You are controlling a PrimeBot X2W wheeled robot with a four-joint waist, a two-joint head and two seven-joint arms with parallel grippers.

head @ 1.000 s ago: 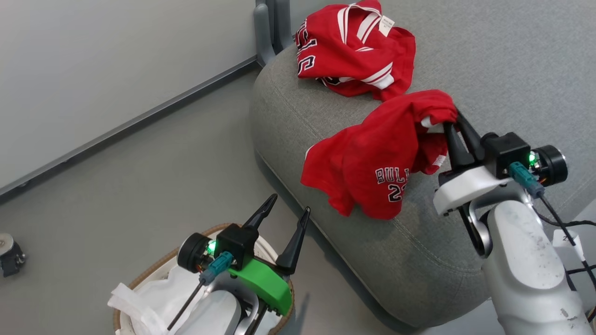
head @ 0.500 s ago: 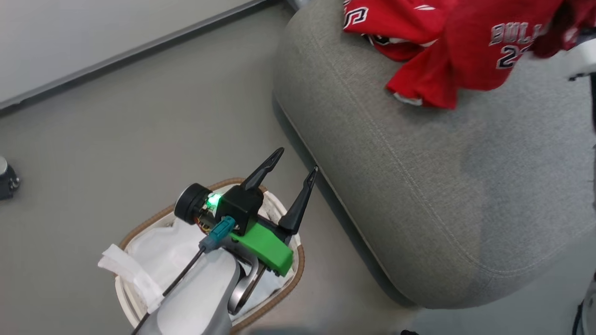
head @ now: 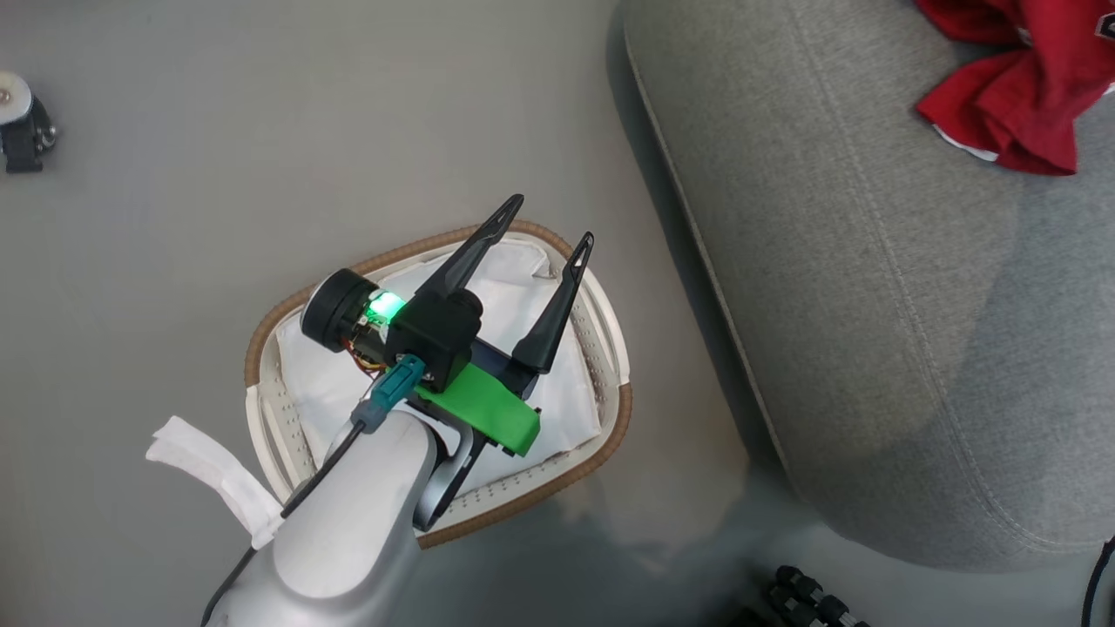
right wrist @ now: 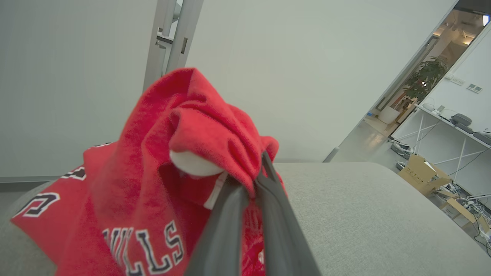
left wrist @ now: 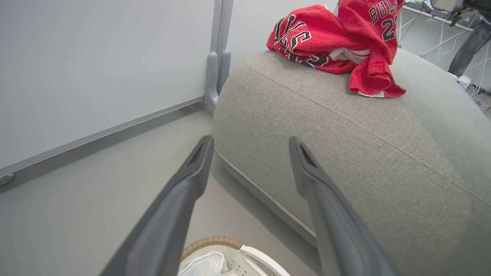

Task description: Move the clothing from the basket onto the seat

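Your right pincer (right wrist: 251, 177) clamps a red lettered jersey (right wrist: 153, 153); your left pincer (head: 550, 220) gapes wide over the white perforated basket (head: 607, 335).

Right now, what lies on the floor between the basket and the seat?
A bare strip of grey floor separates the basket from the seat; nothing lies on it. The head view shows this.

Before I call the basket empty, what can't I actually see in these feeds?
Head view: the left end effector and its forearm cover part of the basket liner.
Head view: the clothing is cut off by the top-right corner.
Left wrist view: the bottom edge cuts off the basket interior.
Right wrist view: red fabric hides the tips of the right end effector and where the clothing meets the seat.
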